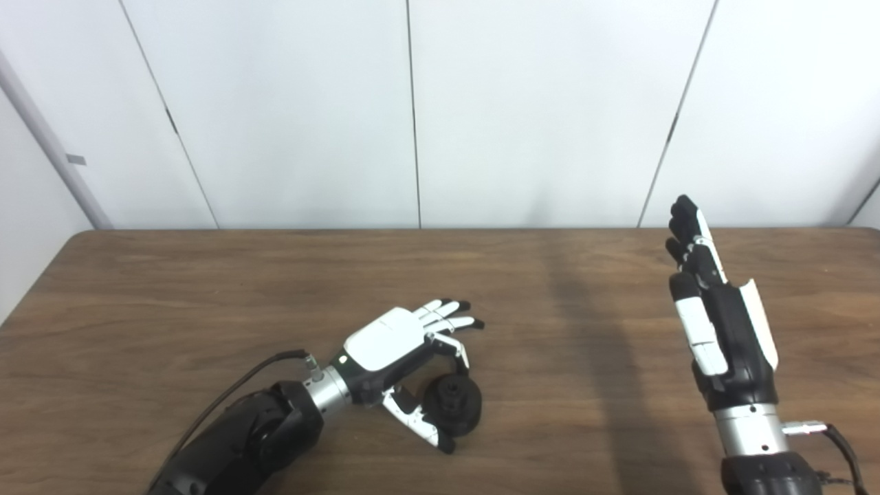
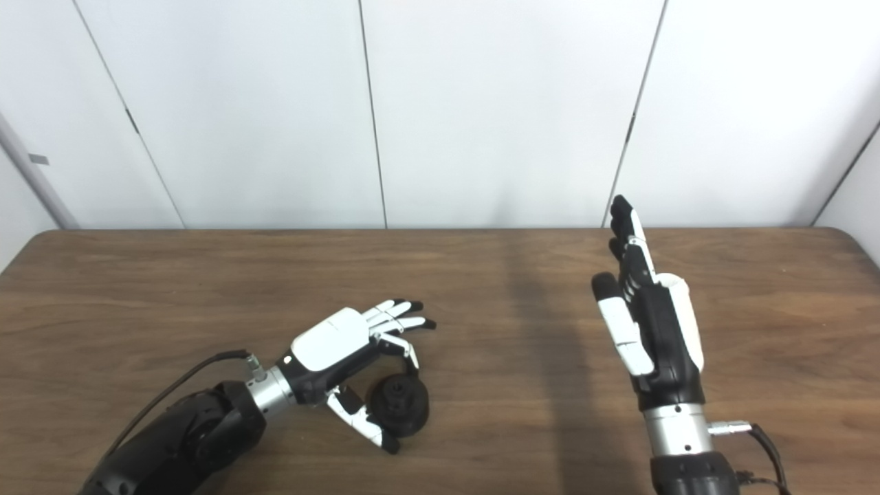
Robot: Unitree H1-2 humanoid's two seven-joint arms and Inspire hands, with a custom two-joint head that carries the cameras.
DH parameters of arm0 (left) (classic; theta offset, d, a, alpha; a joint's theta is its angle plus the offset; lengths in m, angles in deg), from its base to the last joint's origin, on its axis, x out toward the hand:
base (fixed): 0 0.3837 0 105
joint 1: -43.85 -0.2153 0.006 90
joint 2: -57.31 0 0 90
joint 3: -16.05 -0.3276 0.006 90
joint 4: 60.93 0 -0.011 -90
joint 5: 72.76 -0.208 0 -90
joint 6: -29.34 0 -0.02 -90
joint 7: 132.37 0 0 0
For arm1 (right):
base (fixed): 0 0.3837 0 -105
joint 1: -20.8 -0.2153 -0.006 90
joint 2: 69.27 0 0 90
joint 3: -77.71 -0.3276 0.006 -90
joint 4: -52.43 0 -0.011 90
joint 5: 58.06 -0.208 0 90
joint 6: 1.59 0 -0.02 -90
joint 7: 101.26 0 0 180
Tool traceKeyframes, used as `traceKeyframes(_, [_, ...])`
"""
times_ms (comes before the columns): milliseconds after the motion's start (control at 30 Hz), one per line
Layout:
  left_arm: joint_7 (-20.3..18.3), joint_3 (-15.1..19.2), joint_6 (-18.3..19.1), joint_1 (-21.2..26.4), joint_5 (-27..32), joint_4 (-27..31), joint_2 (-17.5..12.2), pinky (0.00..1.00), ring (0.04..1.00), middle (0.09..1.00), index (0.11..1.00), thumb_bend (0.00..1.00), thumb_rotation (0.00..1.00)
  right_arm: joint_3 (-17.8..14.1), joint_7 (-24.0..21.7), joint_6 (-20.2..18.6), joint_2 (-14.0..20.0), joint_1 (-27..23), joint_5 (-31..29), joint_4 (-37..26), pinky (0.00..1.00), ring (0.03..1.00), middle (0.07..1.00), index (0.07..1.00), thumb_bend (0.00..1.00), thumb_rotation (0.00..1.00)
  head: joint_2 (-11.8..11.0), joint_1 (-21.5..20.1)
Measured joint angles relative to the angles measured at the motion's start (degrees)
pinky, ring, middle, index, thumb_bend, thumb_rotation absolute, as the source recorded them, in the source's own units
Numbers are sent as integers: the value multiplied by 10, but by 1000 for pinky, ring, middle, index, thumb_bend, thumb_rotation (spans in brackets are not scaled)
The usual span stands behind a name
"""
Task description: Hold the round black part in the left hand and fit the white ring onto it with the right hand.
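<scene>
The tabletop is brown with wood stripes. The round part is black. Both hands are black and white.

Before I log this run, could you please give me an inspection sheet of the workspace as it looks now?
Surface: brown wooden table, rounded corners, a shadow band across the middle.
Job's things: round black part lies on the table; white ring not seen in either view.
Clutter: nothing seen.
Hands: left hand is low over the table, its thumb and one finger curved around the black part, most fingers stretched out, grip not closed. Right hand is raised, open, fingers pointing up, holding nothing.
Cables: black cable runs to the left wrist; another cable leaves the right wrist.
Surroundings: white wall panels with thin dark seams behind the table.
</scene>
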Motion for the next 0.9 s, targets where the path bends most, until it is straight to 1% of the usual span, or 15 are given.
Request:
traceKeyframes(100, [-1, 2, 0, 2, 0, -4, 0, 1000, 1000, 940, 480, 525, 66, 0, 1, -8, 0, 1, 8, -1, 1000, 1000, 1000, 1000, 482, 928, 1, -4])
traceKeyframes(167, [-3, 3, 0, 2, 0, -4, 0, 1000, 1000, 937, 480, 525, 66, 0, 1, -10, 1, 0, 9, -4, 1000, 1000, 1000, 1000, 489, 930, 1, -14])
traceKeyframes(267, [-4, 3, 0, 2, 0, -4, 0, 1000, 1000, 933, 480, 525, 66, 0, 1, -12, 3, 0, 11, -6, 1000, 1000, 1000, 1000, 492, 933, 1, -14])
traceKeyframes(300, [-4, 3, 0, 2, 1, -4, 0, 1000, 1000, 932, 480, 525, 66, 0, 1, -15, 3, 0, 12, -7, 1000, 1000, 1000, 1000, 497, 936, 0, -26])
traceKeyframes(333, [-4, 3, 0, 2, 1, -4, -1, 1000, 1000, 933, 480, 525, 66, 0, 1, -17, 4, 0, 14, -8, 1000, 1000, 1000, 1000, 499, 941, 0, -26])
traceKeyframes(400, [-5, 3, 0, 3, 1, -4, -1, 1000, 1000, 936, 480, 525, 66, 0, 1, -29, 7, 0, 21, -19, 1000, 1000, 1000, 1000, 506, 946, 0, -26])
traceKeyframes(467, [-9, 3, 0, 4, 2, -4, -2, 1000, 1000, 935, 480, 525, 65, -1, 1, -34, 11, -1, 22, -28, 1000, 1000, 1000, 1000, 515, 946, 1, -37])
traceKeyframes(500, [-10, 2, 0, 4, 2, -4, -2, 1000, 1000, 935, 480, 525, 65, -1, 0, -40, 14, -2, 22, -34, 1000, 1000, 1000, 1000, 517, 947, 1, -37])
traceKeyframes(533, [-11, 2, 0, 5, 2, -4, -2, 1000, 1000, 933, 480, 525, 64, -2, -1, -45, 16, -2, 23, -39, 1000, 1000, 1000, 1000, 518, 948, 2, -49])
traceKeyframes(600, [-12, 2, 0, 6, 2, -4, -3, 1000, 1000, 934, 480, 525, 65, -5, -4, -57, 22, -2, 23, -48, 1000, 1000, 1000, 1000, 521, 942, 0, -54])
traceKeyframes(700, [-13, 2, 0, 6, 3, -4, -3, 1000, 1000, 933, 481, 525, 65, -11, -8, -94, 31, -2, 24, -66, 1000, 1000, 1000, 1000, 508, 931, -3, -64])
traceKeyframes(733, [-14, 2, 0, 6, 4, -4, -3, 1000, 1000, 934, 481, 525, 65, -13, -8, -100, 34, -2, 25, -68, 1000, 1000, 1000, 1000, 503, 929, -2, -69])
traceKeyframes(800, [-17, 2, 0, 6, 8, -4, -3, 1000, 1000, 934, 481, 525, 66, -18, -9, -101, 41, -2, 24, -69, 1000, 1000, 1000, 1000, 498, 917, -2, -69])
traceKeyframes(900, [-20, 1, 0, 5, 13, -3, -3, 1000, 1000, 928, 481, 525, 65, -25, -12, -101, 61, -5, 23, -68, 985, 999, 1000, 992, 513, 929, -3, -82])
